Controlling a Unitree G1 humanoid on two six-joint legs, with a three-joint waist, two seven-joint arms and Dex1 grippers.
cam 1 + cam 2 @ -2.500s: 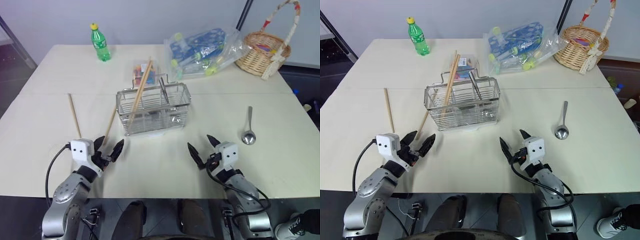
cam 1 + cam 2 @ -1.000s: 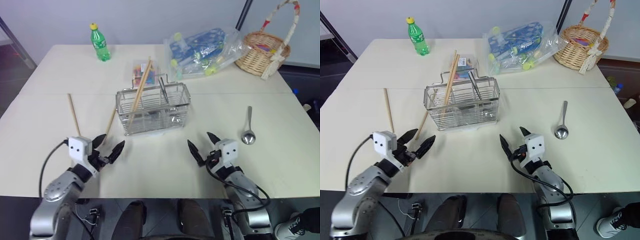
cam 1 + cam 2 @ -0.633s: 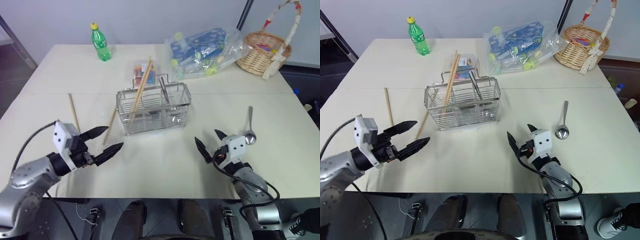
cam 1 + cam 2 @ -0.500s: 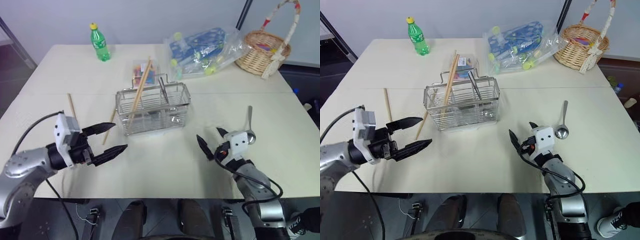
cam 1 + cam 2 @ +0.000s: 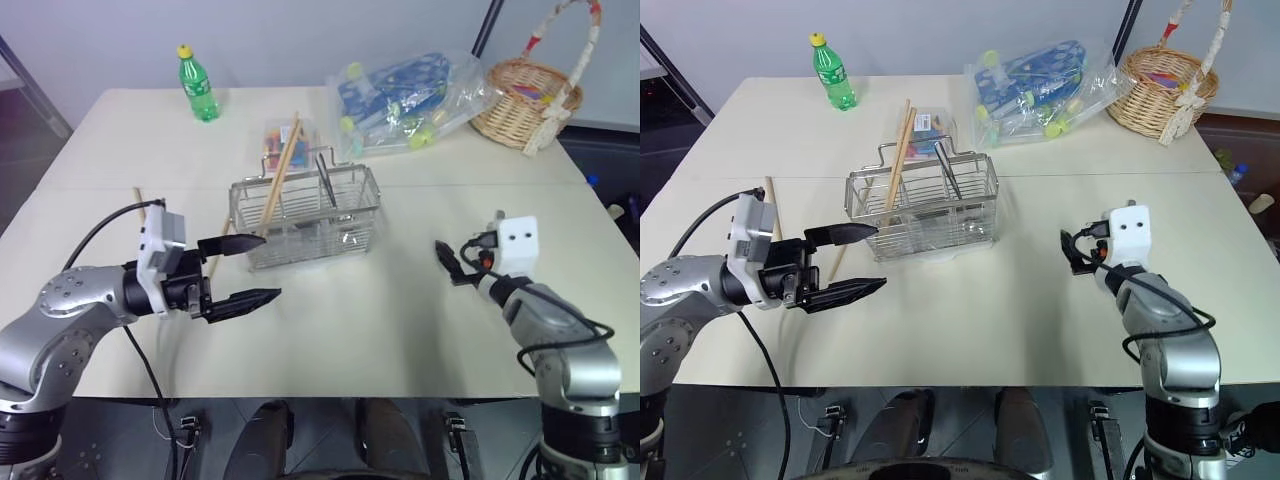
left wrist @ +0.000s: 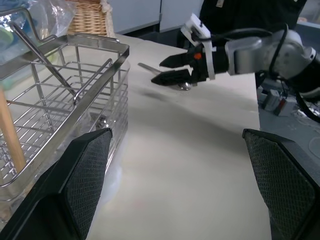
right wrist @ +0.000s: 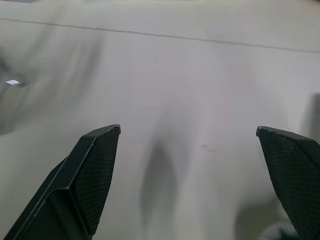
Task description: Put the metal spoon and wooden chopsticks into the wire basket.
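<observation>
Two wooden chopsticks [image 5: 281, 172] are already stood in the wire basket [image 5: 305, 215] at desk centre, while two more [image 5: 769, 208] at nine o'clock and the metal spoon [image 6: 165, 79] at three o'clock are left, both grippers' fingers [image 5: 240, 272] [image 5: 446, 258] spread empty.

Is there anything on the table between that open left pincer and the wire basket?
Nothing stands between them. In the left eye view the left pincer hovers open just in front of the wire basket, with a wooden chopstick on the table beneath it.
</observation>
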